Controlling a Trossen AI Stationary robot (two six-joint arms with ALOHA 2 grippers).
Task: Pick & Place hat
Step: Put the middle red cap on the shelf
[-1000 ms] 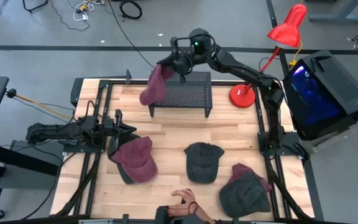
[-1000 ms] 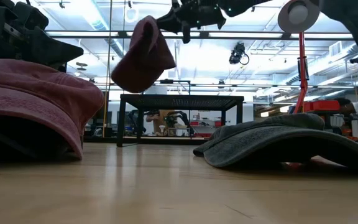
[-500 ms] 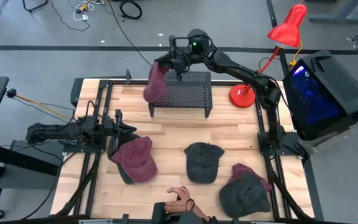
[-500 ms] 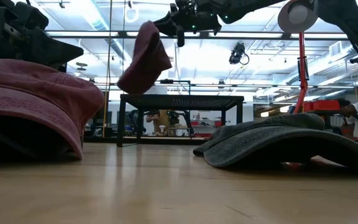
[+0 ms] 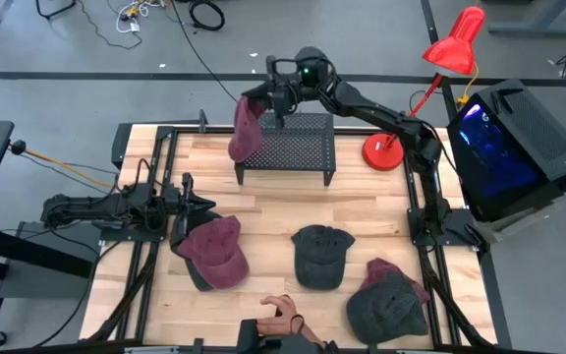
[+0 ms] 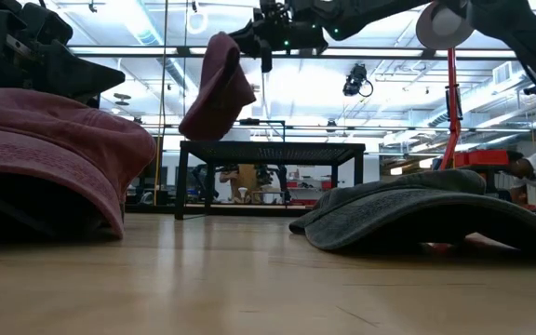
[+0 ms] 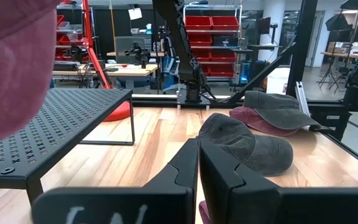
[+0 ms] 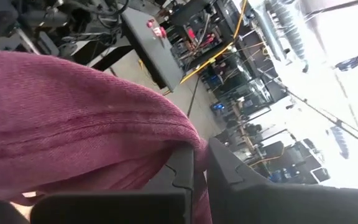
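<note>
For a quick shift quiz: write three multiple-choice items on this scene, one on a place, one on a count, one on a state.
1. Where is the carried maroon hat?
A. hanging over the black mesh stand's left end
B. beside the red lamp
C. on the floor

2. How many hats lie on the table?
A. one
B. two
C. five

3. The right gripper is:
A. open
B. shut on the maroon hat
C. out of view

Answers: 1 A, the high view shows it there; 2 C, two maroon, three grey; 3 B, fabric is pinched between its fingers.
</note>
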